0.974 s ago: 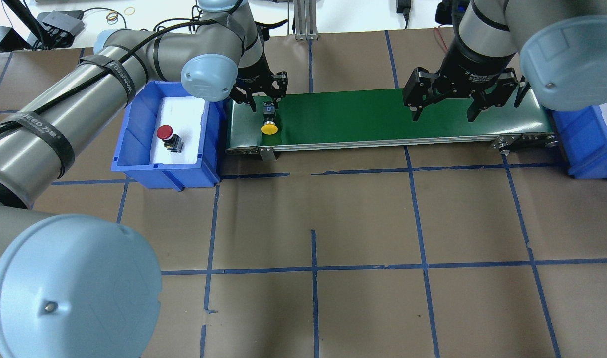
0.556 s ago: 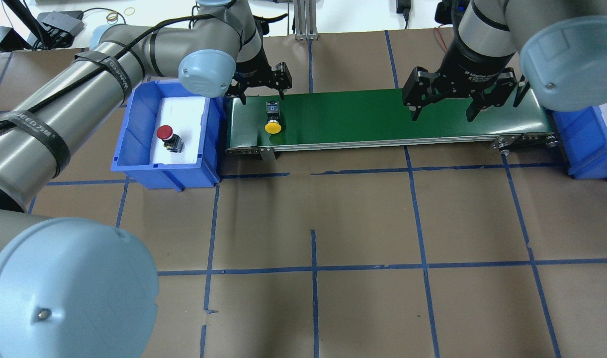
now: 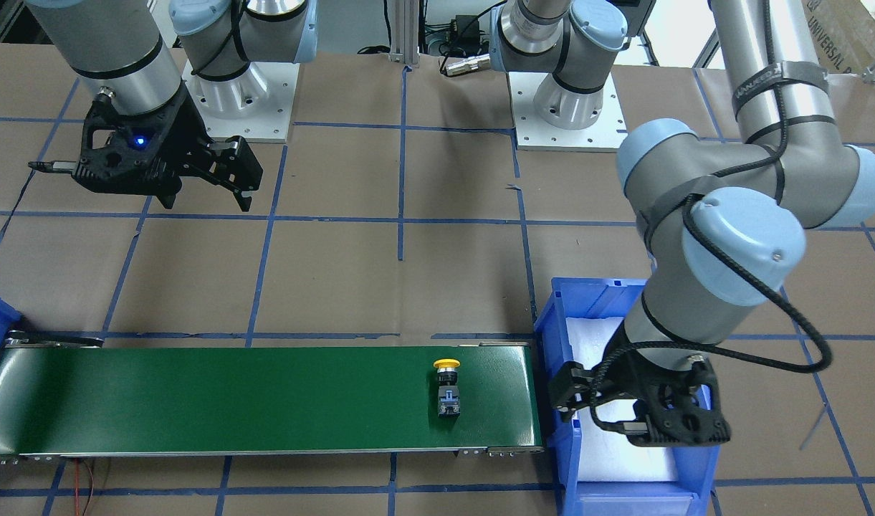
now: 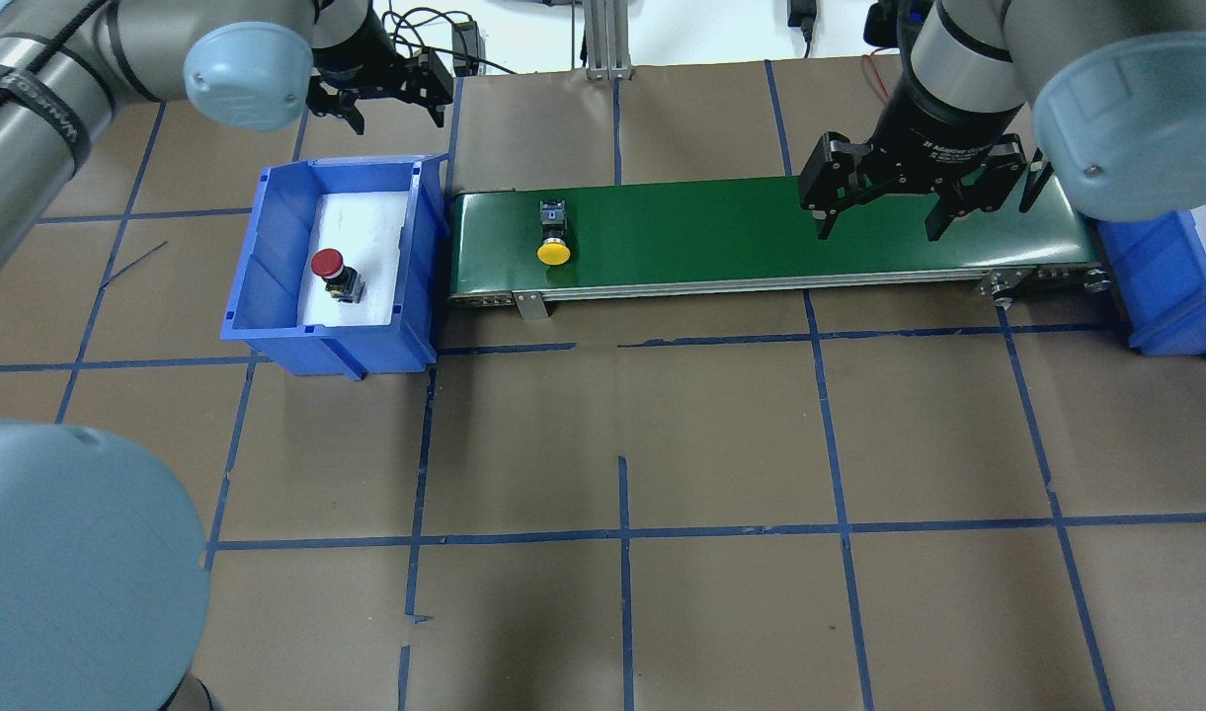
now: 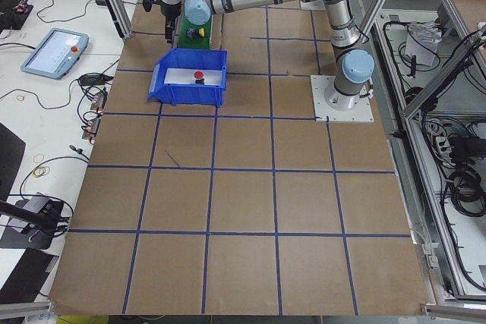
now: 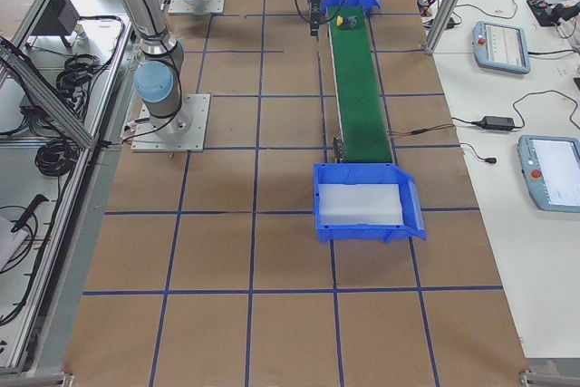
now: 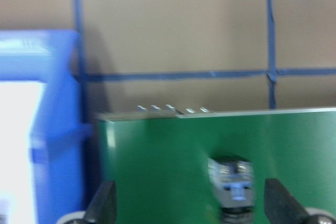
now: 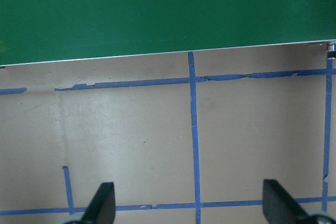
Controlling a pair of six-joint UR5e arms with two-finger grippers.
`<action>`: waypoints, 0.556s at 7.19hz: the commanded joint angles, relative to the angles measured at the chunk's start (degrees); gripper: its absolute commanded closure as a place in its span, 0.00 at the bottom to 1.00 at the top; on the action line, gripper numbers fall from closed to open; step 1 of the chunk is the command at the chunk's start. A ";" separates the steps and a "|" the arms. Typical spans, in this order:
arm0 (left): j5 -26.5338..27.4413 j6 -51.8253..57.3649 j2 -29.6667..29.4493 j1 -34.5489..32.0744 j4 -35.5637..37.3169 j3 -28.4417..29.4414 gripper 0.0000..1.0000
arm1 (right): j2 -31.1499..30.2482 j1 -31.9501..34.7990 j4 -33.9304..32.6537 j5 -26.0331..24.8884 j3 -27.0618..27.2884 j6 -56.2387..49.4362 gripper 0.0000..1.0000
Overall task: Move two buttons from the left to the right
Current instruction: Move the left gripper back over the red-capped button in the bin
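The yellow-capped button [image 4: 553, 249] lies on its side on the left part of the green conveyor belt [image 4: 741, 232]; it also shows in the front view [image 3: 447, 389] and, blurred, in the left wrist view [image 7: 233, 190]. The red-capped button [image 4: 329, 268] sits on white padding in the left blue bin [image 4: 267, 267]. My left gripper [image 4: 397, 120] is open and empty, raised past the far edge of that bin; its fingers [image 7: 105, 205] stand wide apart. My right gripper [image 4: 879, 229] is open and empty above the right part of the belt, also seen in its wrist view [image 8: 191, 208].
A second blue bin [image 4: 1175, 286] with white padding stands at the belt's right end [image 6: 362, 206]. The table is brown with blue tape lines. Cables and teach pendants [image 6: 503, 43] lie on the bench beyond the far edge.
My left gripper has left the yellow button on the belt, risen and swung left past the bin's far edge. The yellow button has shifted slightly right. The right arm has not moved.
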 commanded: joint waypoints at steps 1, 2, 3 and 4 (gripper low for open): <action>0.30 5.50 2.19 4.29 0.58 -5.85 0.00 | 0.00 0.00 -0.02 -0.07 0.06 0.00 0.00; 0.47 5.51 3.43 4.65 0.67 -9.28 0.00 | 0.00 0.00 -0.02 0.02 0.06 -0.09 0.00; 0.56 5.42 3.53 4.74 3.19 -11.57 0.00 | 0.00 0.00 -0.02 -0.07 0.06 -0.09 0.00; 0.56 5.51 3.70 4.92 4.26 -12.99 0.00 | 0.00 0.00 -0.02 -0.07 0.06 -0.09 0.00</action>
